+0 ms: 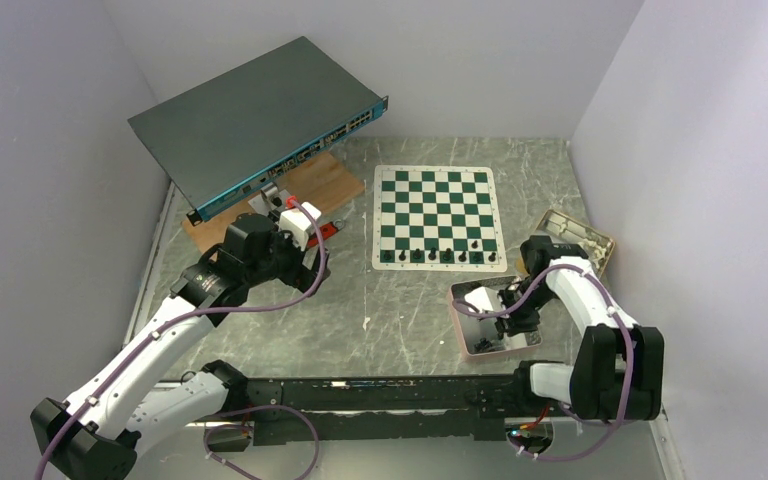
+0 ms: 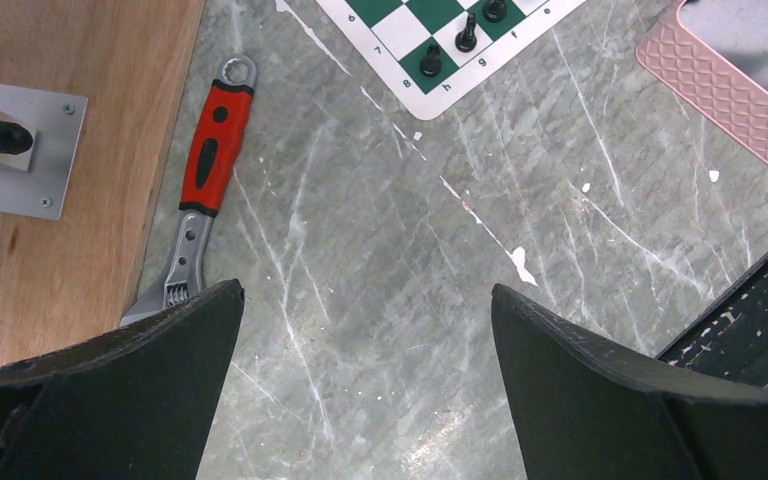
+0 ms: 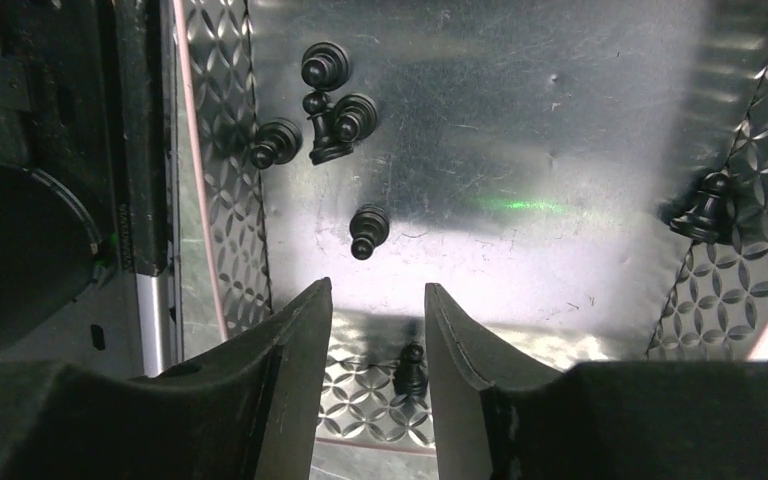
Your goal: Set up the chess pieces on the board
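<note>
Left gripper (image 2: 365,300) hangs wide open above the table (image 2: 380,200), near a red-handled wrench (image 2: 215,150). Rightward, the board (image 1: 436,205) holds chess pieces (image 1: 432,255) along its near row. Right gripper (image 3: 378,290), part-open and empty, hovers over loose pawns (image 3: 369,230) in the tray (image 3: 520,130).

Open lane: grey marbled tabletop (image 2: 380,300) near-left of green-and-white chess mat (image 1: 436,195). Tilted grey metal network switch (image 1: 250,115) overhangs back-left. Red-handled steel wrench (image 2: 215,150) lies there too.

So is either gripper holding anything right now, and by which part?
Nothing. The left gripper is open over the table; the right gripper stands part-open above the pawns in the tray, not gripping any.
</note>
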`<action>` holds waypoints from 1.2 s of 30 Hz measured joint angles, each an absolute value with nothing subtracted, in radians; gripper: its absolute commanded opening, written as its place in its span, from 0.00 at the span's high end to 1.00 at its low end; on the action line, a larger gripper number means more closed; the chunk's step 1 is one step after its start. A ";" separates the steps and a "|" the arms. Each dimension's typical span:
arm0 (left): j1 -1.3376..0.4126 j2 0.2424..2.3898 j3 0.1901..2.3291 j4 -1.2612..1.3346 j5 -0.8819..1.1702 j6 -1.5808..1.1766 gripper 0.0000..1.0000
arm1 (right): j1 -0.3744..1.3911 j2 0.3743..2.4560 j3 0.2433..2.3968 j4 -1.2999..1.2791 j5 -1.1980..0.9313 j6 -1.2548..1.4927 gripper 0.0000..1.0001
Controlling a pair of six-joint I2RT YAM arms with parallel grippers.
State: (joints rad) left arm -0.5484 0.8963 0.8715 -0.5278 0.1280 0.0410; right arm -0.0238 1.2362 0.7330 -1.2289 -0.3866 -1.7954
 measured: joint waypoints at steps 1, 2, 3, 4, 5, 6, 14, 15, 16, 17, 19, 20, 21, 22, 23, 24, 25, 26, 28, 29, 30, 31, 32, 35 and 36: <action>-0.548 0.896 0.871 -0.528 0.128 0.041 0.00 | -0.024 1.239 0.731 -1.224 -0.381 -1.801 0.59; -0.548 0.896 0.871 -0.528 0.128 0.041 0.00 | -0.024 1.242 0.730 -1.219 -0.376 -1.806 0.59; -0.548 0.896 0.871 -0.528 0.128 0.041 0.00 | -0.024 1.246 0.729 -1.214 -0.375 -1.811 0.60; -0.548 0.896 0.871 -0.528 0.128 0.041 0.00 | -0.024 1.250 0.728 -1.209 -0.375 -1.815 0.60; -0.547 0.896 0.871 -0.528 0.128 0.041 0.00 | -0.024 1.256 0.728 -1.203 -0.376 -1.818 0.61; -0.547 0.896 0.871 -0.528 0.128 0.041 0.00 | -0.024 1.262 0.727 -1.198 -0.376 -1.820 0.61; -0.546 0.897 0.871 -0.528 0.128 0.041 0.00 | -0.024 1.294 0.724 -1.176 -0.400 -1.833 0.64; -0.546 0.897 0.871 -0.528 0.128 0.041 0.00 | -0.024 1.296 0.724 -1.176 -0.403 -1.834 0.65; -0.546 0.898 0.871 -0.528 0.129 0.041 0.00 | -0.024 1.298 0.723 -1.175 -0.404 -1.834 0.65; -0.546 0.898 0.871 -0.528 0.129 0.041 0.00 | -0.024 1.299 0.722 -1.175 -0.405 -1.834 0.66; -0.546 0.900 0.871 -0.528 0.130 0.041 0.00 | -0.024 1.304 0.720 -1.175 -0.406 -1.837 0.66; -0.546 0.900 0.871 -0.528 0.131 0.041 0.00 | -0.024 1.305 0.719 -1.175 -0.406 -1.837 0.66; -0.546 0.900 0.871 -0.528 0.131 0.041 0.00 | -0.024 1.306 0.719 -1.176 -0.406 -1.838 0.66; -0.546 0.900 0.871 -0.528 0.132 0.041 0.00 | -0.024 1.306 0.719 -1.176 -0.406 -1.839 0.66; -0.546 0.900 0.871 -0.528 0.133 0.041 0.00 | -0.024 1.306 0.719 -1.176 -0.406 -1.840 0.66; -0.545 0.900 0.871 -0.528 0.134 0.041 0.00 | -0.024 1.306 0.718 -1.176 -0.406 -1.840 0.66; -0.545 0.900 0.871 -0.528 0.134 0.041 0.00 | -0.024 1.306 0.718 -1.176 -0.406 -1.841 0.66; -0.545 0.900 0.871 -0.528 0.134 0.041 0.00 | -0.024 1.306 0.717 -1.176 -0.406 -1.841 0.65; -0.545 0.900 0.871 -0.528 0.134 0.041 0.00 | -0.024 1.306 0.717 -1.176 -0.406 -1.842 0.64; -0.545 0.900 0.871 -0.528 0.134 0.041 0.00 | -0.024 1.307 0.717 -1.176 -0.406 -1.842 0.64; -0.544 0.900 0.871 -0.528 0.134 0.041 0.00 | -0.024 1.308 0.717 -1.176 -0.406 -1.843 0.63; -0.544 0.900 0.871 -0.528 0.135 0.041 0.00 | -0.024 1.309 0.717 -1.176 -0.405 -1.844 0.62; -0.544 0.900 0.871 -0.528 0.134 0.041 0.00 | -0.024 1.310 0.717 -1.176 -0.406 -1.845 0.61; -0.544 0.900 0.871 -0.528 0.135 0.041 0.00 | -0.022 1.318 0.712 -1.176 -0.406 -1.853 0.61; -0.544 0.900 0.871 -0.528 0.135 0.041 0.00 | -0.020 1.322 0.709 -1.177 -0.406 -1.856 0.61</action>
